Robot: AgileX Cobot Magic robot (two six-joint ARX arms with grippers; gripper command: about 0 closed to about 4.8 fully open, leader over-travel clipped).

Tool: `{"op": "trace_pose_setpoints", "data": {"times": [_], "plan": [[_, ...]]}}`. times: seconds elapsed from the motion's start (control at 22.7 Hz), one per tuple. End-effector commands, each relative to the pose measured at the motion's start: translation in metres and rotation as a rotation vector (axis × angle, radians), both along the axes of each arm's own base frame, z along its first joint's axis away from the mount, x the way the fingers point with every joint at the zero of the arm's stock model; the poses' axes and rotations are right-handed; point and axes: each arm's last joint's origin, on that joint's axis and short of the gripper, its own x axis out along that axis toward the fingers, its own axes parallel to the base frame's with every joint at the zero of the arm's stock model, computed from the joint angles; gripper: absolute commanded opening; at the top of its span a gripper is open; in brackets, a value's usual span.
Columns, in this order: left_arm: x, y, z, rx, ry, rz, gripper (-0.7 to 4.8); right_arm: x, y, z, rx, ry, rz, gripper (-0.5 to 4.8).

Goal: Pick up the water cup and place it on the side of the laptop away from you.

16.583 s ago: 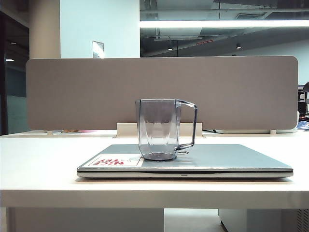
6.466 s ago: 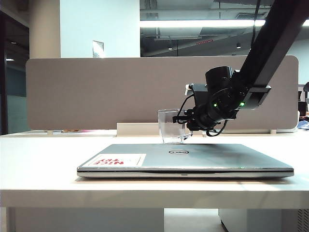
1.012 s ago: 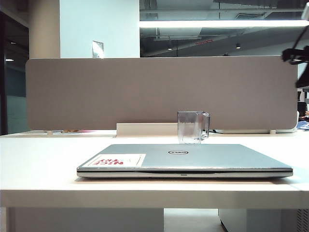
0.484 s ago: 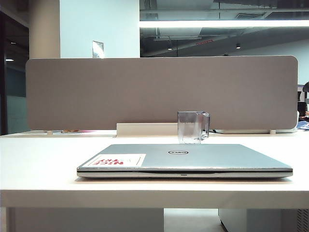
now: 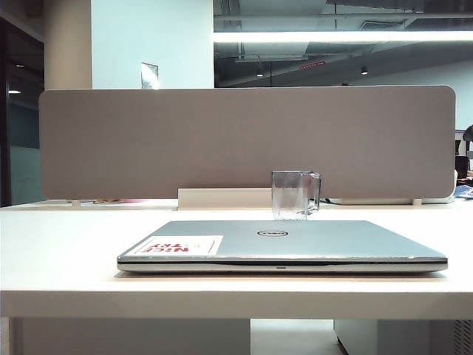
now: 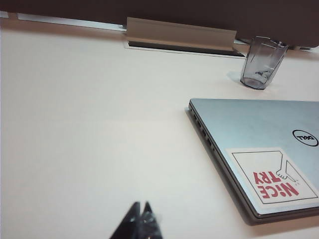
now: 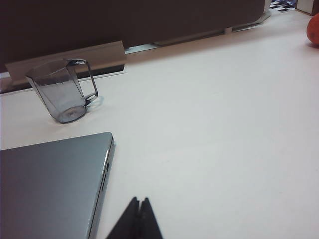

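Nearest, both grippers hang low over the white desk with jaws pressed shut on nothing: the left gripper just off the stickered corner of the closed silver Dell laptop, the right gripper off its opposite side. Beyond the laptop's far edge the water cup stands upright on the desk, handle out, short of the grey partition. Placement looks finished; the arms should pull back wide of the cup

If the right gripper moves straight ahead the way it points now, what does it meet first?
Probably the grey partition: the shut right gripper points past the laptop's corner, and the cup stands off to one side. Depth is uncertain.
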Motion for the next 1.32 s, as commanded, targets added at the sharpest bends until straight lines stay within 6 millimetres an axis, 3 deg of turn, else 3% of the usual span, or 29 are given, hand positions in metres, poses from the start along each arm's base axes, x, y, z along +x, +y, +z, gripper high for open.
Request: {"op": "trace_pose_setpoints", "data": {"times": [0.04,0.35,1.32], "plan": [[0.0,0.0,0.001,0.0,-0.008,-0.005,-0.05,-0.007,-0.008,-0.006,0.062,0.006,-0.06,-0.08],[0.0,0.0,0.001,0.0,-0.008,-0.005,-0.05,-0.02,-0.018,-0.008,0.09,-0.01,-0.106,-0.08],[0.0,0.0,0.001,0.0,-0.007,-0.005,-0.05,-0.039,-0.013,-0.008,-0.054,-0.028,0.066,-0.08]]}}
